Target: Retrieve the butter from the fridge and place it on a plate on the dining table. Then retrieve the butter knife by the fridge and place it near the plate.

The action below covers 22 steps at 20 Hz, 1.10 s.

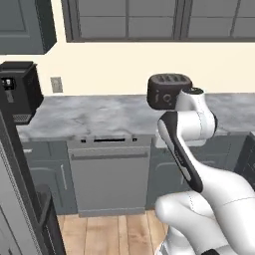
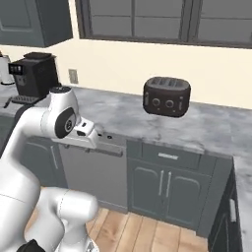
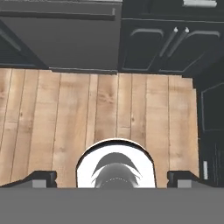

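Gripper (image 3: 112,178) points down at bare wooden floor (image 3: 65,113), fingers spread wide and empty, arm folded compactly, presumably for driving toward the fridge.

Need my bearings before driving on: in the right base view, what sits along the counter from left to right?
Coffee machine → wall outlet → toaster, all along the grey marble counter.

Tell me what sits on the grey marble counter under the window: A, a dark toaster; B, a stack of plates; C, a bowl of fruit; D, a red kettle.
A: a dark toaster with top slots and front knobs stands on the counter below the window.
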{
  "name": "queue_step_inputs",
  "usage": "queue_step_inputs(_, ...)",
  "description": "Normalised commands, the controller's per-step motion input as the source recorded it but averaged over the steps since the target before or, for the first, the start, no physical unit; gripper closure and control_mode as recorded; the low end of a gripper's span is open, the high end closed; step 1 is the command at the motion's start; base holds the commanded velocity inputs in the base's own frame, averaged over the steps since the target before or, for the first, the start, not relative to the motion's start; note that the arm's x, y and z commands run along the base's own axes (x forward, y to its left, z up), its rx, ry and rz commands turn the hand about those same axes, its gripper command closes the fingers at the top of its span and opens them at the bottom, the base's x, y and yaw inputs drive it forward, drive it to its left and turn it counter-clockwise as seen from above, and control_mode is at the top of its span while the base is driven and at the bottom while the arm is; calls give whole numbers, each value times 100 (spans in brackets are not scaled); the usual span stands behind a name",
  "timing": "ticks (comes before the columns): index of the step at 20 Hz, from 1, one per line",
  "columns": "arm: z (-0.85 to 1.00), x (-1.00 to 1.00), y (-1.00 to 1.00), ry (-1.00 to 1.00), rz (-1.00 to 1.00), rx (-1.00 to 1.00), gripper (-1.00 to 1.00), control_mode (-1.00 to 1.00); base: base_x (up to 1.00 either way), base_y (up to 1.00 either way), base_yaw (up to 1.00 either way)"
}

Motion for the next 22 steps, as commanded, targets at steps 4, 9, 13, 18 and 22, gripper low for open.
queue_step_inputs(4, 0, 0, 0, 0, 0, 0, -100, 100, 61, -34, 43)
queue_step_inputs(9, 0, 0, 0, 0, 0, 0, -100, 100, 63, -28, 48)
queue_step_inputs(13, 0, 0, 0, 0, 0, 0, -100, 100, 55, -28, 33)
queue_step_inputs(18, 0, 0, 0, 0, 0, 0, -100, 100, 64, -25, 11)
queue_step_inputs(22, 0, 0, 0, 0, 0, 0, -100, 100, 52, -7, -5)
